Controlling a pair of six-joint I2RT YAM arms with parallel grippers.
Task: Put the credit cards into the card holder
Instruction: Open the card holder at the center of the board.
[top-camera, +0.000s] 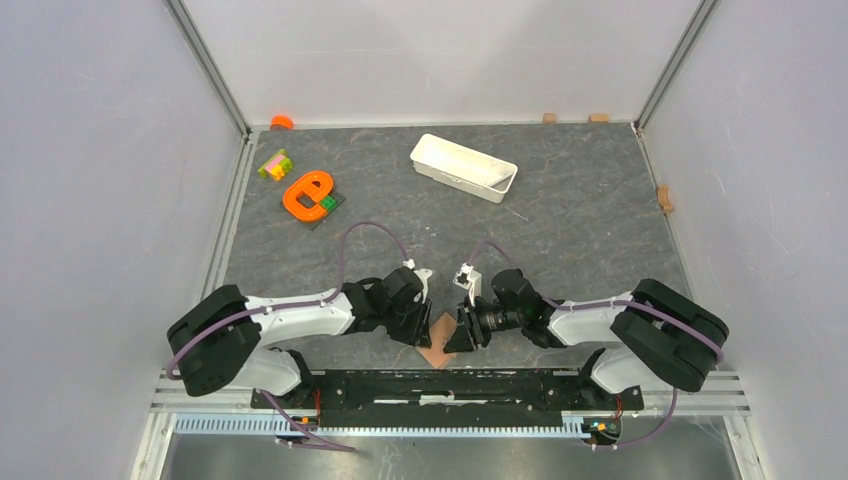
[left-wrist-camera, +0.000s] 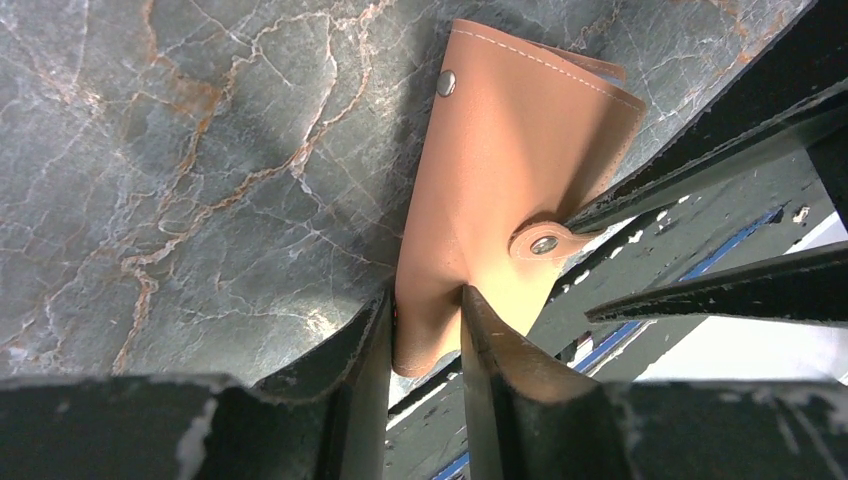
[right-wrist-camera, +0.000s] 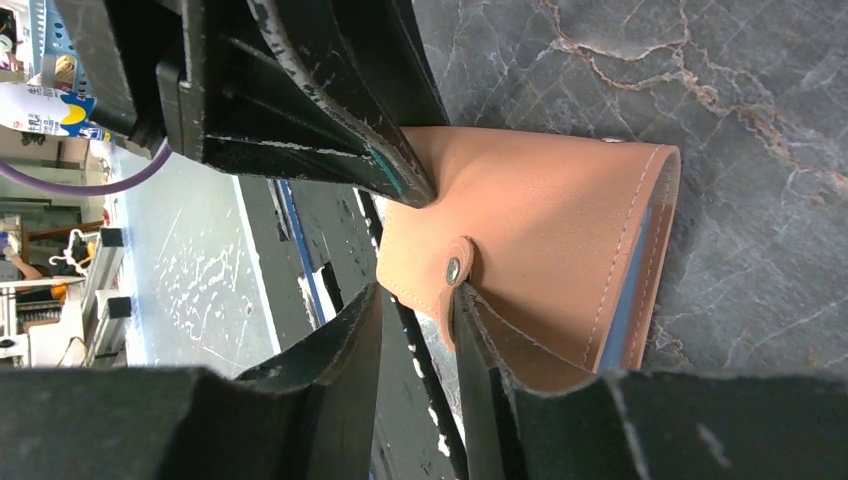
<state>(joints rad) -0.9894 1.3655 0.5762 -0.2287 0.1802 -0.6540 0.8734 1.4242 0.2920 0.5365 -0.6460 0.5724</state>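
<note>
The brown card holder (top-camera: 437, 342) lies at the table's near edge between both grippers. In the left wrist view the holder (left-wrist-camera: 500, 150) is folded and its lower end is pinched between my left gripper's (left-wrist-camera: 425, 295) fingers. In the right wrist view the holder (right-wrist-camera: 540, 220) shows a pale blue card edge (right-wrist-camera: 625, 300) between its leather layers. My right gripper (right-wrist-camera: 418, 290) is open; the snap flap's corner sits between its tips, one fingertip (right-wrist-camera: 462, 300) touching beside the snap. No other cards show.
A long white tray (top-camera: 463, 167) stands at the back. An orange toy (top-camera: 308, 194) and coloured blocks (top-camera: 275, 165) lie back left. Small wooden blocks (top-camera: 665, 198) sit along the right and back walls. The black mounting rail (top-camera: 450, 385) runs just below the holder.
</note>
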